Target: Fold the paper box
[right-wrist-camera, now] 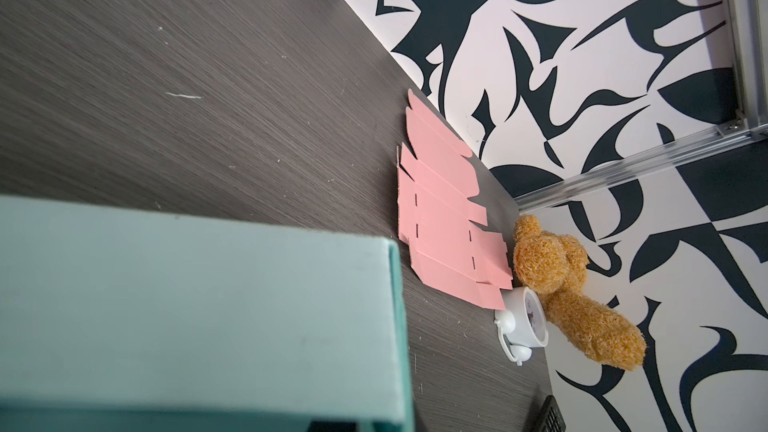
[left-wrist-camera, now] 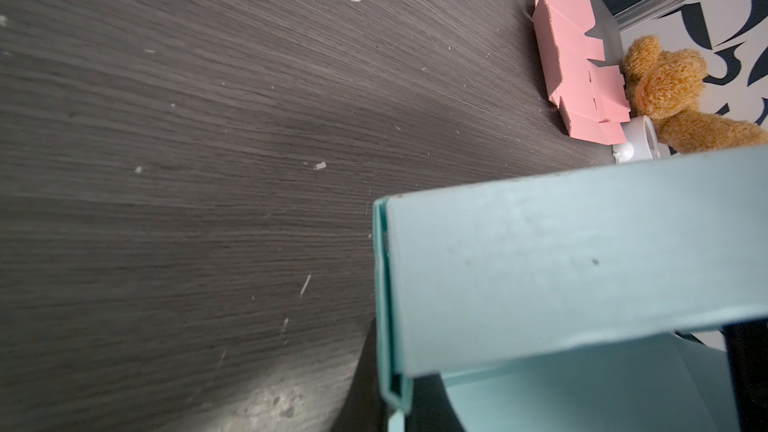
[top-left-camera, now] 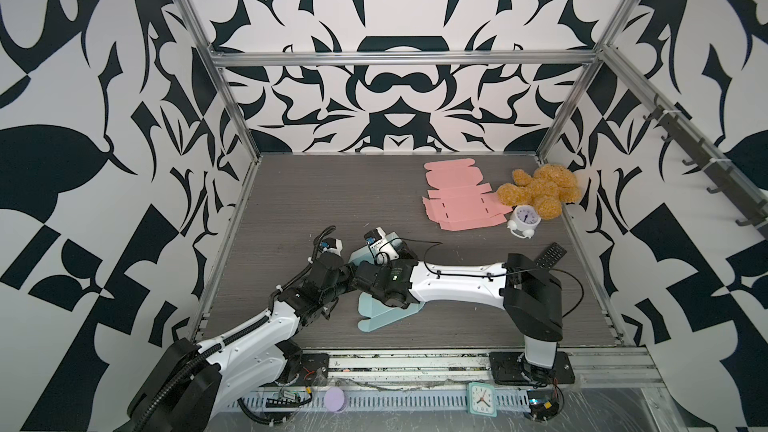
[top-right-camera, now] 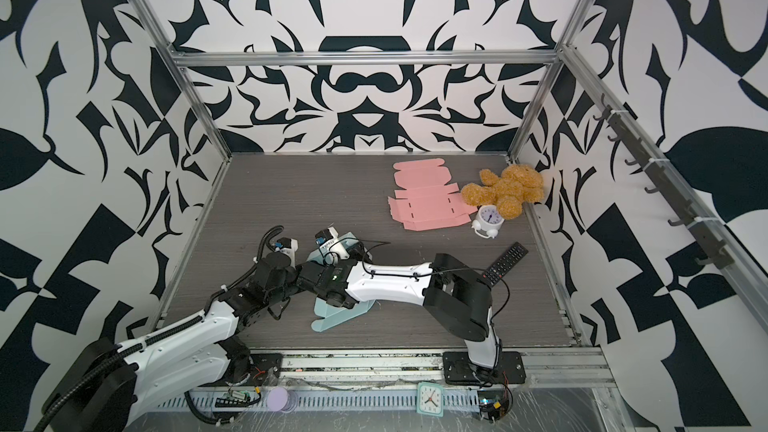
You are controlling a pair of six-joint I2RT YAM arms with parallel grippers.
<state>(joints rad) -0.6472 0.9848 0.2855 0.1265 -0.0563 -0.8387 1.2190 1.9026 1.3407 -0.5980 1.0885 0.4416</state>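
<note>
Teal paper box (top-left-camera: 376, 318), partly folded, sits on the grey table (top-left-camera: 291, 201) near its front edge. The left gripper (left-wrist-camera: 397, 396) is pinched tight on its doubled side wall; the right gripper (top-left-camera: 402, 252) is closed too, its hold unclear.

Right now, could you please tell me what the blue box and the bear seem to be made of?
The blue box looks like thin matte card; its folded edge shows a doubled sheet. The bear looks like plush fabric, with fuzzy golden-brown pile.
</note>
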